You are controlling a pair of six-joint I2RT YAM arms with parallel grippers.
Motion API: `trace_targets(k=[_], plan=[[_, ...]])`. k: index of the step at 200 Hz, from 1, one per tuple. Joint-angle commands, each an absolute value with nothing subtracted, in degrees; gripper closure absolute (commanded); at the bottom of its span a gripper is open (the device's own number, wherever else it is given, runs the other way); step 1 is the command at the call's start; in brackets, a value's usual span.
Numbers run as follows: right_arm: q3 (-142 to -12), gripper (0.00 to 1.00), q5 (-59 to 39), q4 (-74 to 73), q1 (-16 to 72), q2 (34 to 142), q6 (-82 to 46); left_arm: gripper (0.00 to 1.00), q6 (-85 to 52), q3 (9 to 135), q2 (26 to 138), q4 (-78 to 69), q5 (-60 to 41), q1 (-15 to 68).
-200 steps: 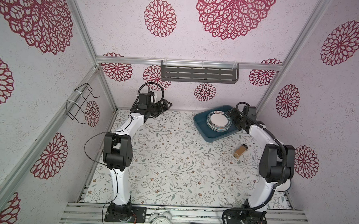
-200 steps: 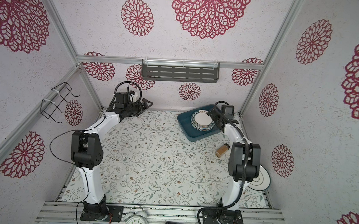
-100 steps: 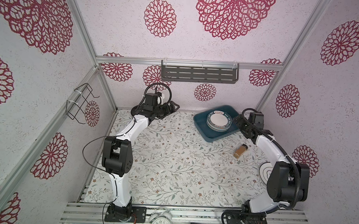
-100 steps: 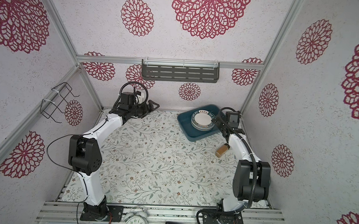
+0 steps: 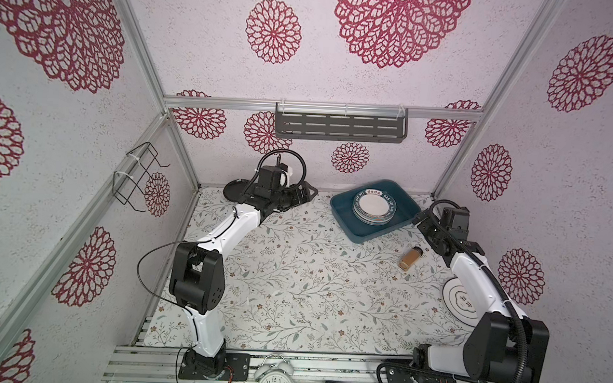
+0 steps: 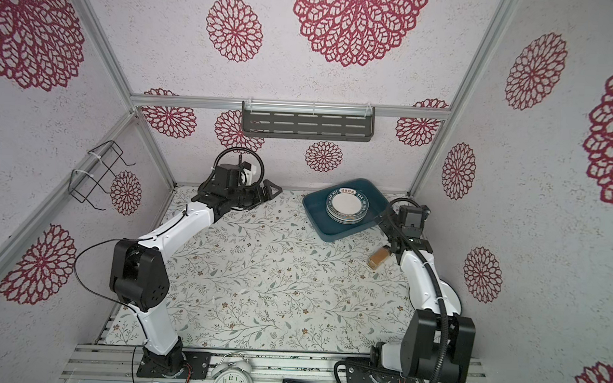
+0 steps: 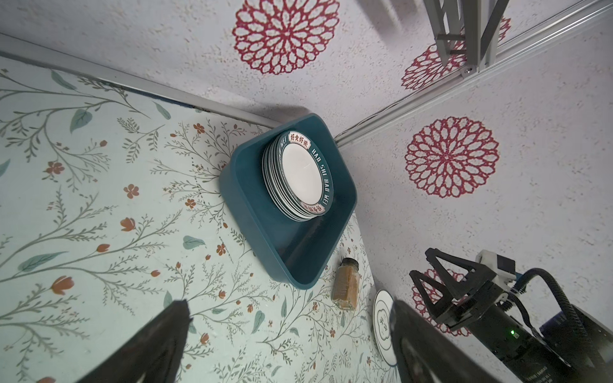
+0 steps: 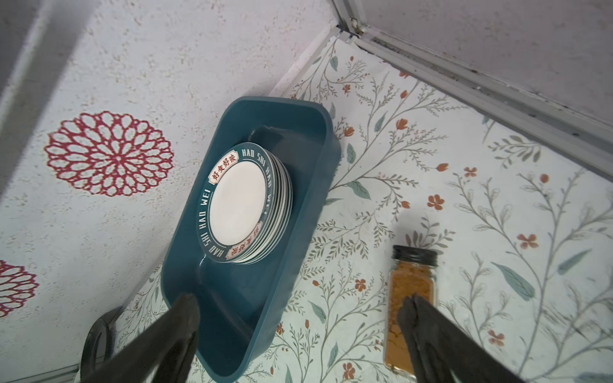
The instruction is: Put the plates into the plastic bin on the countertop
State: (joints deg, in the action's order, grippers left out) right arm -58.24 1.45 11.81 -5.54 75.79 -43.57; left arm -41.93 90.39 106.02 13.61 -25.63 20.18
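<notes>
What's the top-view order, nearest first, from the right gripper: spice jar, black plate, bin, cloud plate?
1. Bin, beside the right gripper.
2. Spice jar, toward the front.
3. Cloud plate, front right edge.
4. Black plate, back left.

Stacked plates (image 8: 243, 202) inside plastic bin (image 8: 300, 238)

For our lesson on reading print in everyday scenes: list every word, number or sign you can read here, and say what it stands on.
"HAO SHI HAO WEI": teal rim of the top plate in the plastic bin.
"好食好味": red-lettered panels on that same rim.
Marks on the cloud-outline plate: too blurred to read.
Alarm clock numerals: too small to read.
</notes>
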Motion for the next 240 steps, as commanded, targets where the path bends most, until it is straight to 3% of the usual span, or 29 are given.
trace_targets(k=[1, 240], plan=[[-56.9, 0.01, 2.2, 13.3, -6.8, 72.3, -43.9, 0.03, -41.0, 89.4, 102.8, 13.4, -23.5, 21.5], [-36.1, 0.01, 5.0, 27.6, -17.2, 49.0, -50.2, 0.03, -41.0, 83.4, 94.9, 18.3, -13.6, 36.0]])
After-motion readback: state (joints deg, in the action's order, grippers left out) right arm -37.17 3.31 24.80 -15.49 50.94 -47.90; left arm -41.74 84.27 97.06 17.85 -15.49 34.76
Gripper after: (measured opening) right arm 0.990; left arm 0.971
